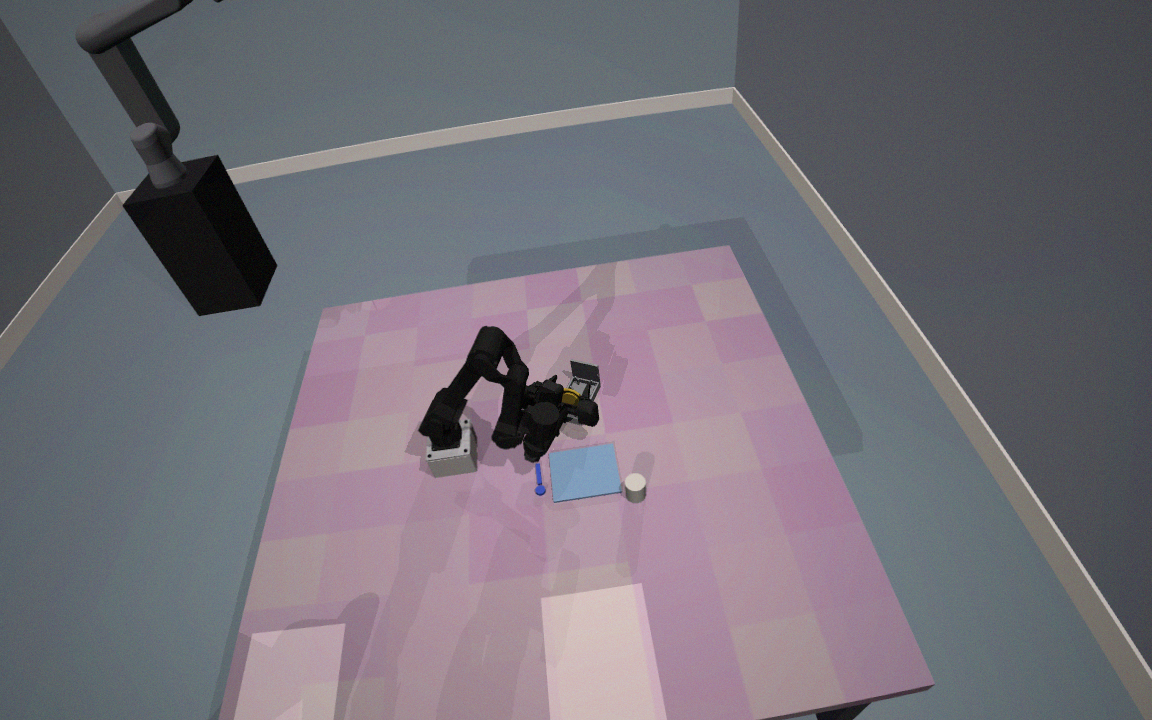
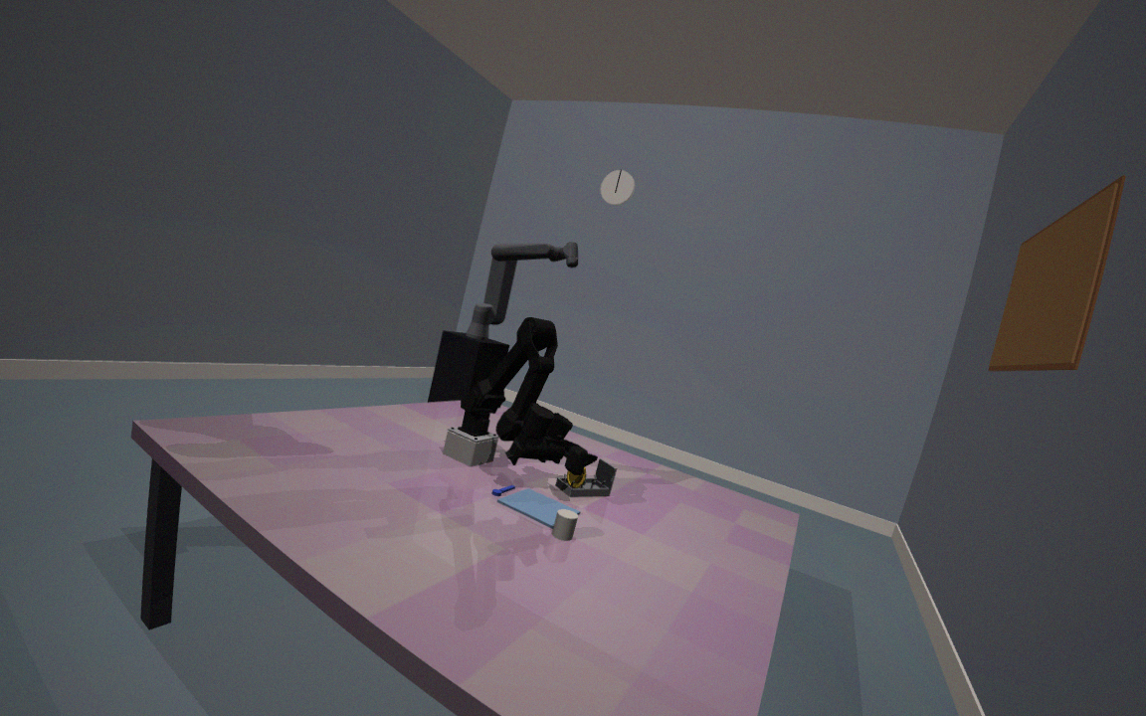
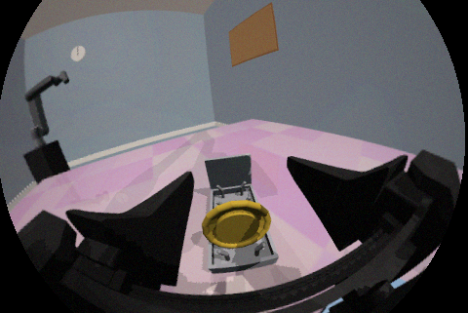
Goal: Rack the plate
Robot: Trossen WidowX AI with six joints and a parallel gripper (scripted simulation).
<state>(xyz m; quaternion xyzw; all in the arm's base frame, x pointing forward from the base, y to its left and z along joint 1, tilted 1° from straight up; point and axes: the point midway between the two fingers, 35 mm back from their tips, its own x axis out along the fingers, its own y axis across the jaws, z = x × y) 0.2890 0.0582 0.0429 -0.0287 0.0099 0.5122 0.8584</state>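
Observation:
The yellow plate (image 1: 570, 396) (image 2: 575, 477) (image 3: 236, 224) stands on edge in the middle part of the grey dish rack (image 1: 585, 371) (image 2: 606, 475) (image 3: 244, 268), its face towards the wrist camera. It looks tipped back a little; how much I cannot tell. Rails show in front of and behind it; its lower edge in the slot is hidden. My gripper (image 3: 241, 170) is open around the plate, with a gap at each side between plate and finger in the wrist view. In the top and exterior views the black fingers partly cover plate and rack.
A blue board (image 1: 585, 472) (image 2: 538, 507) lies close to the gripper, with a blue spoon (image 1: 539, 479) (image 2: 502, 490) on one side and a pale cup (image 1: 635, 488) (image 2: 564, 525) on the other. The rack's tall panel rises behind the plate. A grey arm stands off the table.

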